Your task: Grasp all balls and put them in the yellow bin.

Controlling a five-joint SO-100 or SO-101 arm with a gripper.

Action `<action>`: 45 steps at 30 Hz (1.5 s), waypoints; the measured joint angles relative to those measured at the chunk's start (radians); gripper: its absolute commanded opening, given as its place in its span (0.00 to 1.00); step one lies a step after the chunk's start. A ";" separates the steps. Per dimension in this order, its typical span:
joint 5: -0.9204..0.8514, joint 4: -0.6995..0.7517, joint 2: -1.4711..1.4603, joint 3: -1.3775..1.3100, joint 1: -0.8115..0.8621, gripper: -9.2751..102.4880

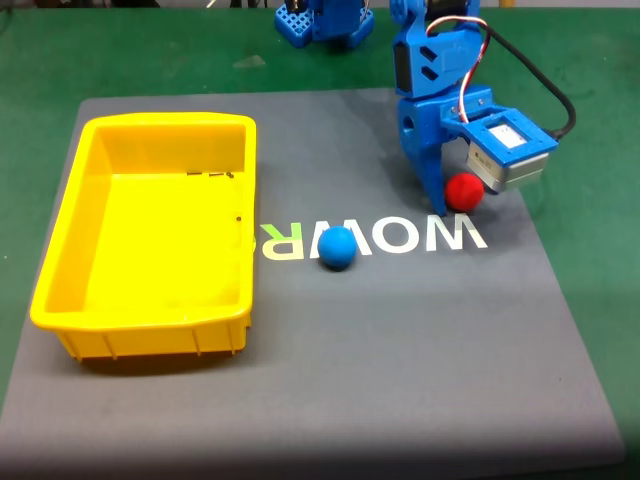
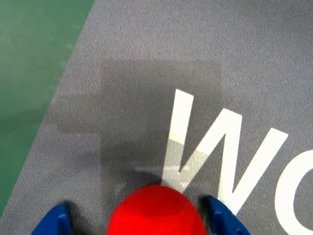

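Observation:
The red ball (image 1: 465, 190) rests on the grey mat near the white letter W, at the right in the fixed view. My blue gripper (image 1: 452, 203) is lowered over it, one finger (image 1: 430, 185) to its left. In the wrist view the red ball (image 2: 156, 214) sits between the two blue fingertips (image 2: 56, 221), with a gap on its left side; the gripper (image 2: 139, 223) is open around it. The blue ball (image 1: 337, 247) lies free mid-mat on the lettering. The yellow bin (image 1: 140, 320) stands at the left with no ball inside.
The grey mat (image 1: 400, 350) with white lettering lies on a green table (image 1: 40, 60). The arm's blue base (image 1: 325, 22) is at the back edge. A black cable (image 1: 545, 85) loops to the right of the wrist camera.

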 measured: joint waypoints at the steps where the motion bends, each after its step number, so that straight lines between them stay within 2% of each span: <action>1: 0.000 -0.002 0.000 -0.003 0.000 0.35; 5: 0.002 -0.003 -0.006 -0.009 -0.002 0.28; 9: 0.002 -0.005 -0.006 -0.009 -0.002 0.09; 25: 0.008 -0.005 0.020 -0.015 0.000 0.08; 31: 0.018 -0.003 0.127 -0.114 0.026 0.08; 38: -0.009 0.005 0.221 -0.170 0.161 0.08; 45: -0.066 0.012 0.230 -0.170 0.391 0.08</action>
